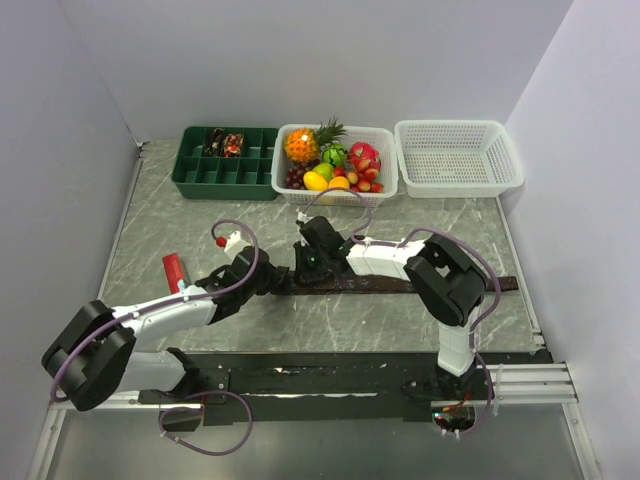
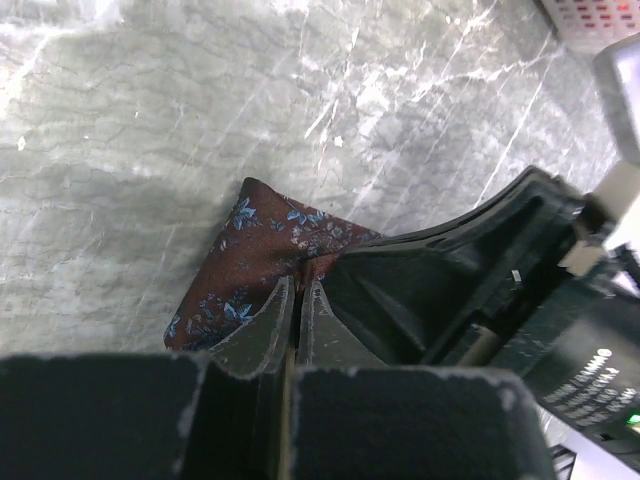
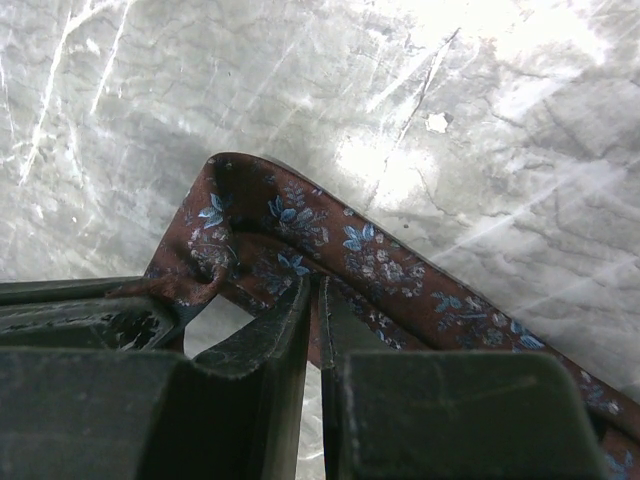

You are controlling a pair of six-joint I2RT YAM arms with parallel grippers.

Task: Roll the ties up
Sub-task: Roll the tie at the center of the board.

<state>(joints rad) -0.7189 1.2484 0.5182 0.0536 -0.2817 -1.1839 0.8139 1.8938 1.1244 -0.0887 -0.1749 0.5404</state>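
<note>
Floral maroon tie (image 3: 380, 255) is laid across bench (image 1: 180, 210) ctr. Its end is pinched by left pincer (image 2: 297, 300) and a fold clamped by right pincer (image 3: 315, 290), both nearly closed. Fabric prob. soft, slippery; best gripped nr edges.

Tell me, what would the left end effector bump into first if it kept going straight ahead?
The tie, which the left end effector is pinching; its flowery fabric lies right past the tips. Beyond that comes the marble table, probably close, though depth is hard to judge.

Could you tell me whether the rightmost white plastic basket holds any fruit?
No, the rightmost white perforated plastic basket shows only its bare mesh inside.
</note>
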